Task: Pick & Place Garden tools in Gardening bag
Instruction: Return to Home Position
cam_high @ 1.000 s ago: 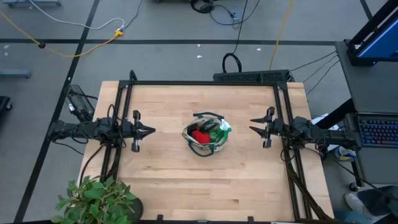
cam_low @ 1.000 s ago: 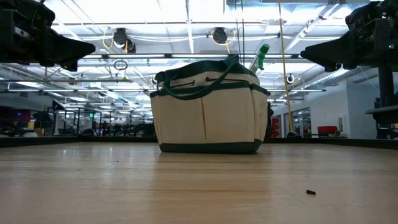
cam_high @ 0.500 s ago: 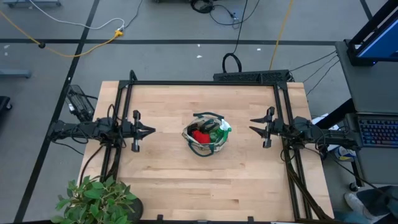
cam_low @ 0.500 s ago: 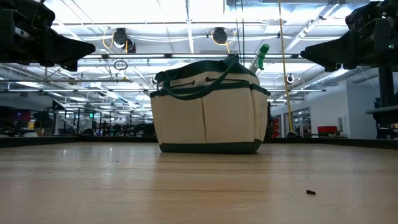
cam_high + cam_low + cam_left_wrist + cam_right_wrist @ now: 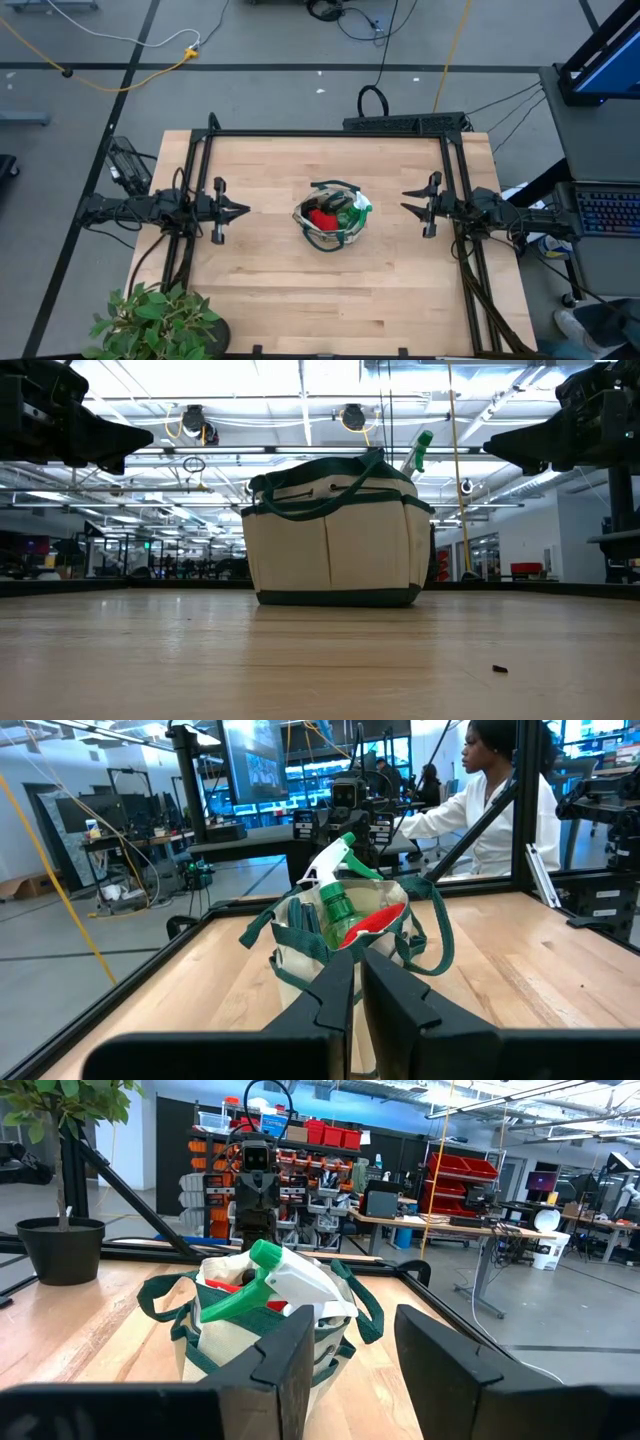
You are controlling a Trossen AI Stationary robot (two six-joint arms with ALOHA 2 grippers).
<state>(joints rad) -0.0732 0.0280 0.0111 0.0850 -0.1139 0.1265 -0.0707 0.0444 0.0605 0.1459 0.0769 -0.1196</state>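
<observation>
1. The gardening bag (image 5: 322,243) stands upright in the middle of the frame in the high view, on the wooden table (image 5: 300,300), about halfway between the two arms.
2. Inside the bag I can see a green spray bottle (image 5: 358,205) on the right side of it and a red glove (image 5: 320,217) near its centre. Other tools in it are too small to tell.
3. In the low view the green nozzle and white spray head of the bottle stick out above the dark green rim, at the upper right of the bag.
4. The left gripper (image 5: 238,210) hangs at the middle left of the high view, pointing to the bag and well apart from it. Its fingers are nearly together, with only a thin slit between them, and they hold nothing.
5. The right gripper (image 5: 408,209) hangs at the middle right, also pointing to the bag, well apart from it. Its fingers stand clearly apart and are empty.
6. A potted plant (image 5: 155,320) is at the lower left corner of the high view.
7. In the left wrist view a person (image 5: 490,790) in a white top sits beyond the table.
</observation>
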